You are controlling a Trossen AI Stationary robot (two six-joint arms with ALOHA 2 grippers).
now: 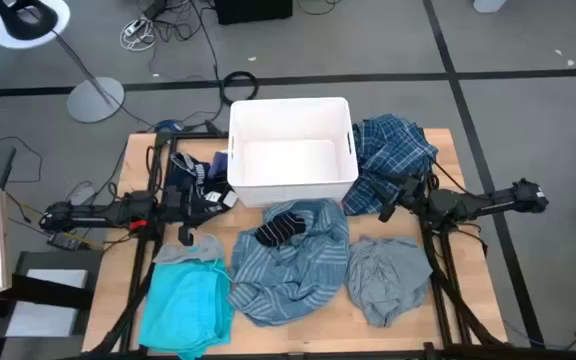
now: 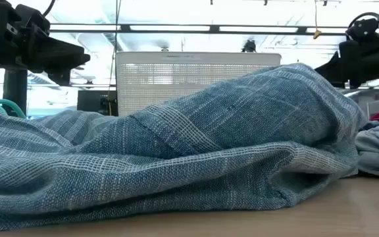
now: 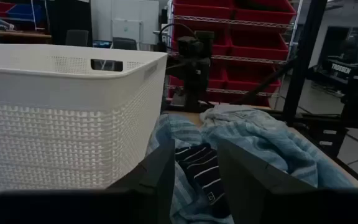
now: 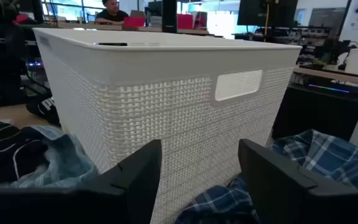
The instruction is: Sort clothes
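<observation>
The blue-grey striped shirt (image 1: 290,265) lies crumpled at the near middle of the table, with a small dark striped piece (image 1: 278,226) on its far part. The bright turquoise garment (image 1: 183,305) lies near left, the plain grey one (image 1: 390,278) near right. The navy-white plaid shirt (image 1: 393,160) lies right of the white bin (image 1: 290,150). More dark striped pieces (image 1: 198,180) lie left of the bin. My left gripper (image 1: 224,198) is open and empty beside the bin's near left corner, above the table. My right gripper (image 1: 386,205) is open and empty over the plaid shirt's near edge.
The white bin (image 3: 61,118) stands close to both grippers, between them, and it also shows in the right wrist view (image 4: 166,93). A small grey cloth (image 1: 181,254) lies at the turquoise garment's far end. Bare wood shows along the table's right edge (image 1: 463,260).
</observation>
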